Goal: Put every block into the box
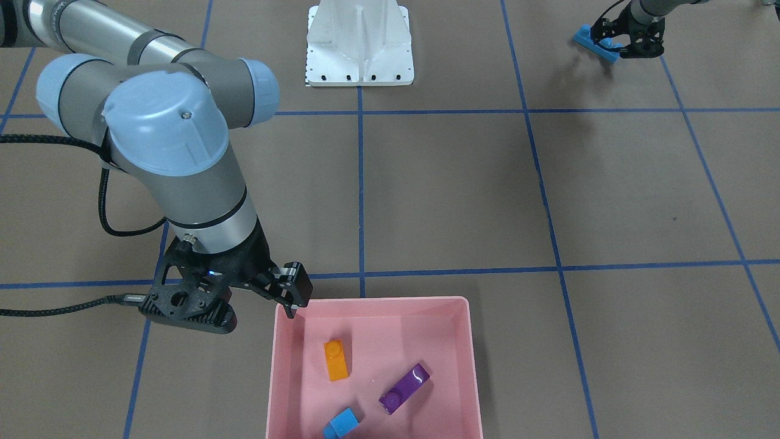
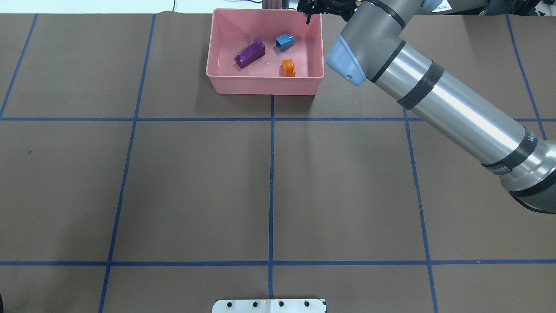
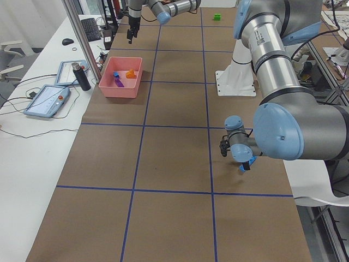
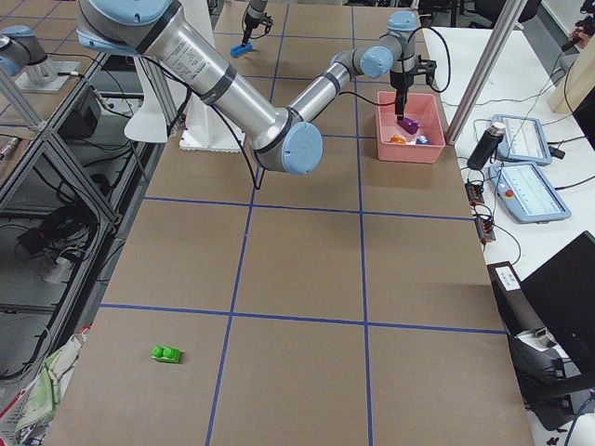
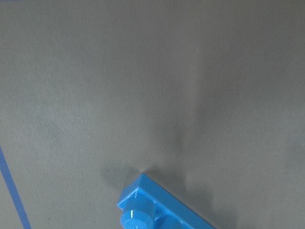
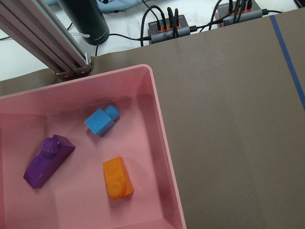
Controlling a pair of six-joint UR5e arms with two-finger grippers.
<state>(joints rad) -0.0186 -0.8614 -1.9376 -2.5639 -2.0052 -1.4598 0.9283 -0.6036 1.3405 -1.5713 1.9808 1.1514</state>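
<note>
The pink box [image 1: 372, 305] holds the orange block [image 1: 336, 360], the purple block [image 1: 404, 388] and the small blue block [image 1: 341, 423]. They also show in the right wrist view: orange [image 6: 117, 177], purple [image 6: 47, 160] and small blue [image 6: 101, 121]. My right gripper [image 1: 293, 308] hangs open and empty over the box's corner. My left gripper [image 1: 614, 44] is open over one end of the long blue block [image 1: 592, 41], far from the box; the block also shows in the left wrist view [image 5: 157, 210]. The green block [image 4: 167, 354] lies alone on the table.
The white metal base [image 1: 359, 46] stands mid-table on the robot's side. Past the box's far edge are an aluminium post [image 6: 43, 38], a black bottle [image 6: 88, 21] and cable hubs [image 6: 164, 28]. Blue tape lines grid the brown table.
</note>
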